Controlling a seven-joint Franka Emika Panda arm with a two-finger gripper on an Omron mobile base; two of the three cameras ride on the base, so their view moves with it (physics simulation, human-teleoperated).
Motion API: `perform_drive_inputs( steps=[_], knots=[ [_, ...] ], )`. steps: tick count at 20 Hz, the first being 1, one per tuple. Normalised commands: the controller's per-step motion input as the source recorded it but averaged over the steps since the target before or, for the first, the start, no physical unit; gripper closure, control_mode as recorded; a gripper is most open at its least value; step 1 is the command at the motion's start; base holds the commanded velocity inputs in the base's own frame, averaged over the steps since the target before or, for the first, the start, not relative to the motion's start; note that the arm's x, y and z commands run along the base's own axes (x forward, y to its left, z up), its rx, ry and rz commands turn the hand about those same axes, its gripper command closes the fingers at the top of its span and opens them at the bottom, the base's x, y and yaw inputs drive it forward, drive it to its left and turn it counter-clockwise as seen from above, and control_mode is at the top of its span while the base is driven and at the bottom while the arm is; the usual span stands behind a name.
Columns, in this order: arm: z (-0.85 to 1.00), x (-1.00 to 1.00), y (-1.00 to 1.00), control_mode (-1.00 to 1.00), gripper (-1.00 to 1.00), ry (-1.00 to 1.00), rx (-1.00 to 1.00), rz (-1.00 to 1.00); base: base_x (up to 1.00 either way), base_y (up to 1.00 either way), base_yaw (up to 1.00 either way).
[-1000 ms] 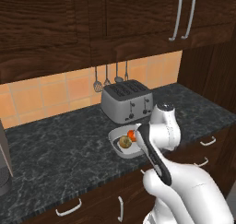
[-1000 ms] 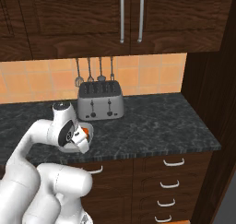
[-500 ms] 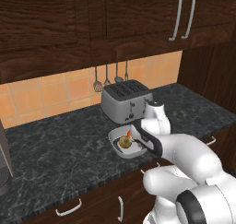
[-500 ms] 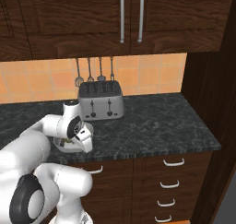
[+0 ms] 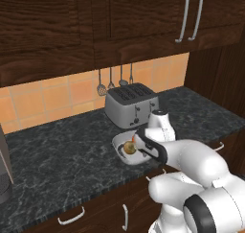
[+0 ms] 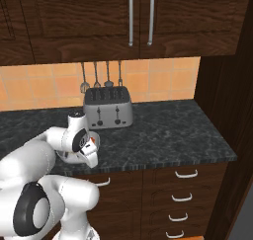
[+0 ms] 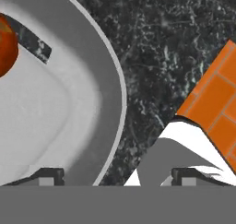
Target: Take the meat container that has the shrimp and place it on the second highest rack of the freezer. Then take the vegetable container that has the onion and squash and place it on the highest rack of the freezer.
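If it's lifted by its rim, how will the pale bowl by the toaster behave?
Probably stiff: the bowl has a thin, solid-looking rim. Gripped at one edge by the tool, it may tilt. The round vegetables inside could then roll.

Dark cabinets (image 5: 95,26), orange tiled backsplash (image 6: 163,81)

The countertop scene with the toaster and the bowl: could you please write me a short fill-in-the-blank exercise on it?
1. The silver toaster stands on the dark ____ counter, against the tiled wall.
2. The pale bowl sits directly in ____ of the toaster.
3. Four utensils hang on the wall ____ the toaster.
4. In the hand view, the gripper has one fingertip over the bowl and the other outside its ____.

Missing words: speckled; front; above; rim
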Motion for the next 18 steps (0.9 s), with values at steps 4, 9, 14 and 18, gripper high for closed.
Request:
perform_drive_inputs(
  steps=[4,9,14,18],
  knots=[
    [-0.17,0.0,0.03,-1.0,1.0,-0.02,0.0,-0.1,0.0,0.0,0.0],
    [-0.01,0.0,0.01,-1.0,1.0,-0.01,0.0,-0.06,0.0,0.0,0.0],
    [0.03,-0.07,0.02,-1.0,1.0,-0.04,0.0,0.0,0.0,0.0,0.0],
    [0.42,-0.09,0.0,-1.0,1.0,-0.05,0.0,0.0,0.0,0.0,0.0]
  ],
)
